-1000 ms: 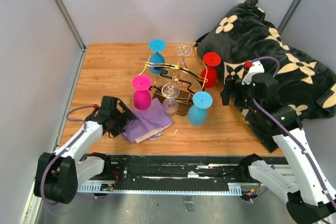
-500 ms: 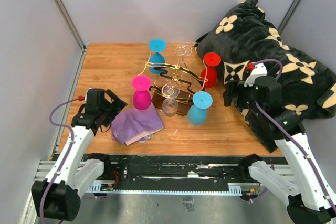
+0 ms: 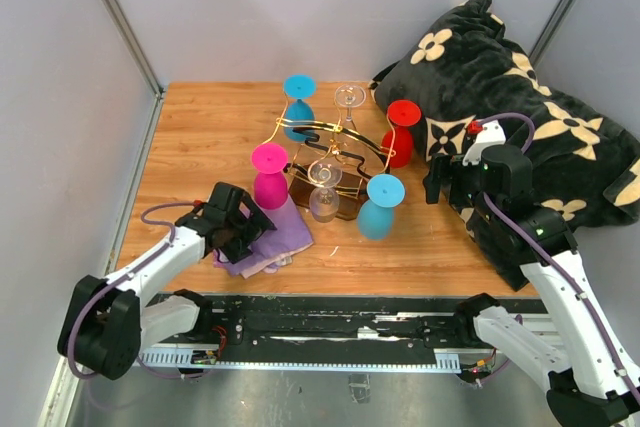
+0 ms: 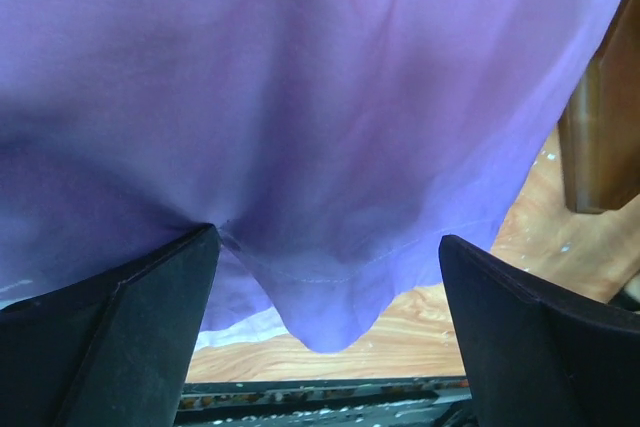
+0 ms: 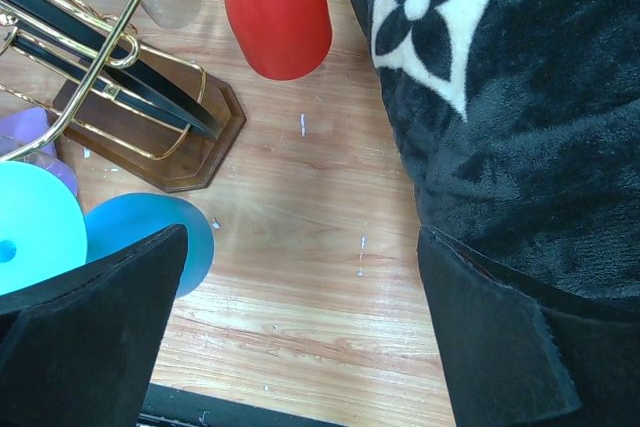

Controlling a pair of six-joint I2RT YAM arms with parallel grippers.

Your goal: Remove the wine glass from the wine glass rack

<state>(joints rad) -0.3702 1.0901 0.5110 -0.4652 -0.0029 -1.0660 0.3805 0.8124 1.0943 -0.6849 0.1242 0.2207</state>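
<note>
Top view: wine glass rack (image 3: 335, 159) in the middle of the table (image 3: 195, 147), inverted glasses at its arms, pink glass (image 3: 269, 179), clear glass (image 3: 323, 195) and cyan glass (image 3: 379, 209) nearest. Left gripper (image 3: 247, 229) is low on purple cloth (image 3: 285, 232) just front-left of rack, right gripper (image 3: 432, 179) right of it beside black blanket (image 3: 510, 97). Left wrist: fingers (image 4: 120, 337) spread wide, cloth fills the gap, nothing pinched. Right wrist: fingers (image 5: 90, 337) wide apart over bare table, empty, rack base and red glass (image 5: 277, 12) ahead-left.
</note>
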